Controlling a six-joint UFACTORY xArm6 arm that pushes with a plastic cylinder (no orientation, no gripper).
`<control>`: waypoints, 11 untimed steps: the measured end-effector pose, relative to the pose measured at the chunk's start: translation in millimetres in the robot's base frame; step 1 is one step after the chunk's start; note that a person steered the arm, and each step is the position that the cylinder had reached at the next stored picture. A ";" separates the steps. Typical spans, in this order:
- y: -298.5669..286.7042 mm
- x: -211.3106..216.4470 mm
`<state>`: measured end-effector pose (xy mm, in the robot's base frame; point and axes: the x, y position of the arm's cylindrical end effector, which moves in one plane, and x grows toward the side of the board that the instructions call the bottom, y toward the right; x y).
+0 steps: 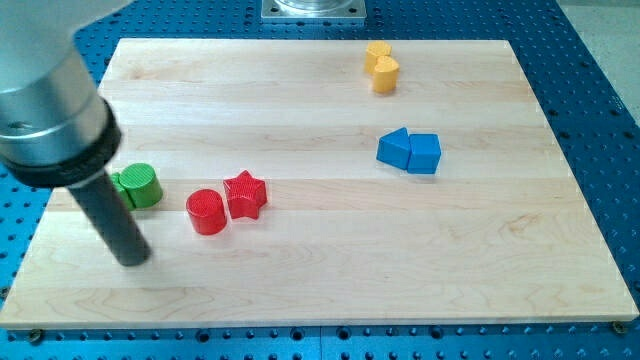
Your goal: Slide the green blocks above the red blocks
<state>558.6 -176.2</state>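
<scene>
A green cylinder (142,185) stands at the view's left, with a second green block (121,181) mostly hidden behind the rod to its left. A red cylinder (206,211) and a red star (245,194) touch each other just right of the green blocks. My tip (133,259) rests on the board below the green cylinder and left of the red cylinder, touching neither that I can see. The rod leans up to the view's top left.
Two blue blocks, a triangular one (394,148) and a cube (424,153), sit together at the right centre. Two yellow blocks (381,65) sit at the top centre. The wooden board (330,260) lies on a blue perforated table (600,70).
</scene>
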 end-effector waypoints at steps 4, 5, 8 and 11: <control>-18.7 3.0; -118.2 -20.1; -73.1 -73.5; 33.5 -87.8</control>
<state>470.8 -142.7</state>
